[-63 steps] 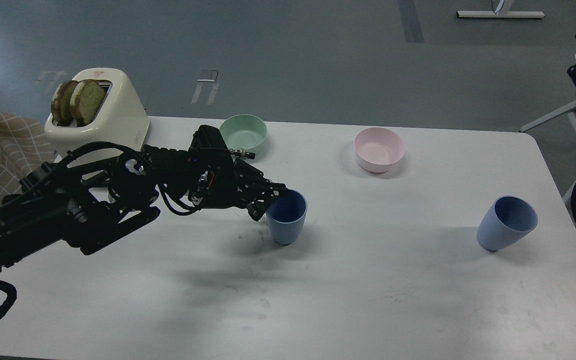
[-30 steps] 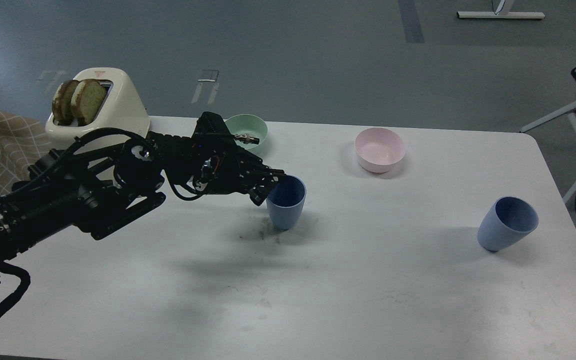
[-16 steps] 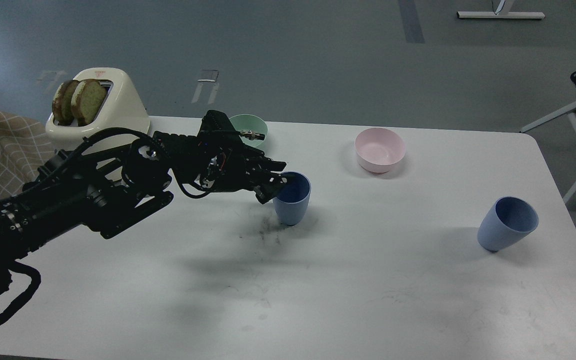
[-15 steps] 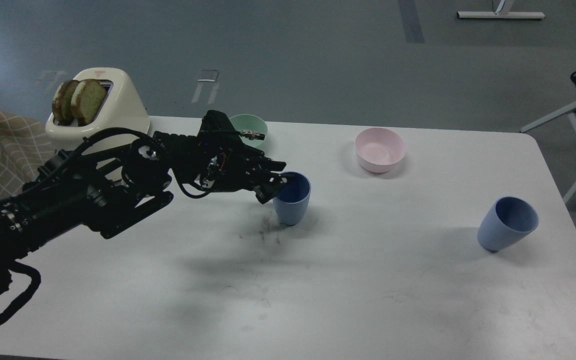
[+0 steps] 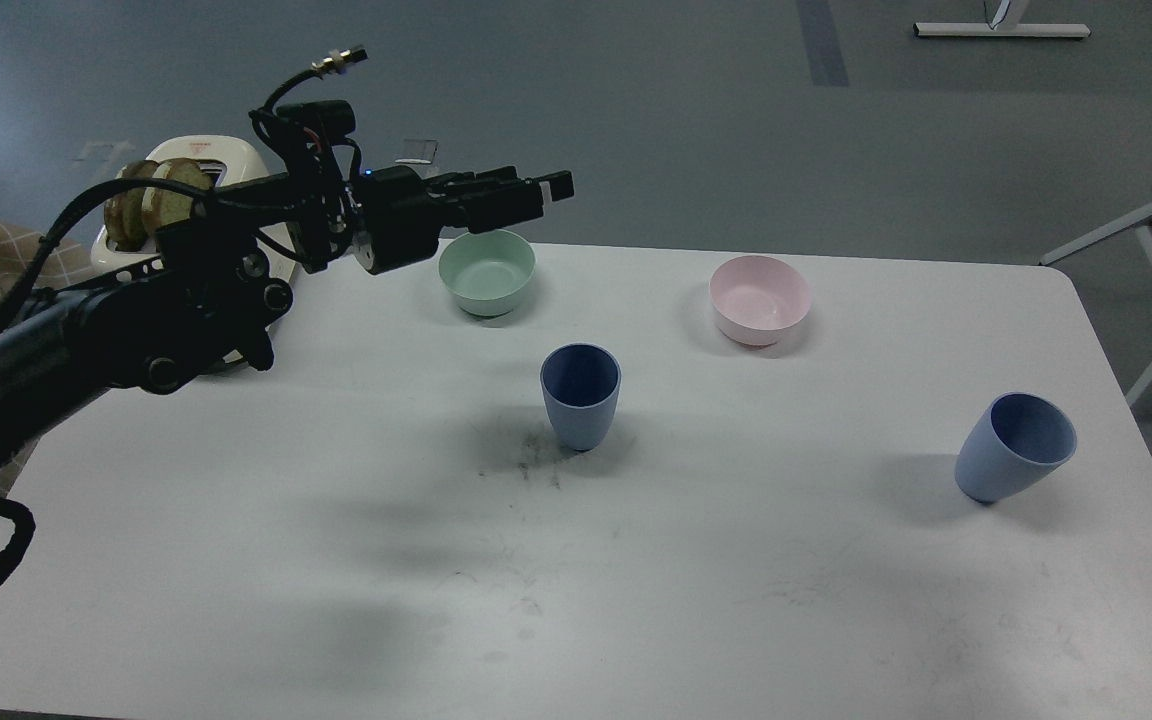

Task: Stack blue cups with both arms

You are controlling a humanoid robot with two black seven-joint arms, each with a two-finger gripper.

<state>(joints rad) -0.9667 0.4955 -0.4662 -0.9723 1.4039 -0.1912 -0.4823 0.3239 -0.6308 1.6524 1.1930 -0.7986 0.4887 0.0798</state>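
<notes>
One blue cup (image 5: 581, 395) stands upright on the white table (image 5: 336, 560), a little left of centre, with nothing touching it. The second blue cup (image 5: 1014, 446) stands upright near the right edge. My left gripper (image 5: 544, 185) is raised well above the table, up and to the left of the centre cup, and points right. Its two fingers lie side by side with a small gap between them, and it holds nothing. My right arm and its gripper are out of view.
A mint-green bowl (image 5: 487, 270) and a pale pink bowl (image 5: 759, 298) sit at the back of the table. A cream toaster (image 5: 236, 215) with bread slices stands back left, partly behind my left arm. Dark scuff marks (image 5: 526, 462) lie by the centre cup.
My left gripper has let go of the centre cup's rim and risen up and back, clear of it. The cup stays upright where it was set. The right cup has not moved.
</notes>
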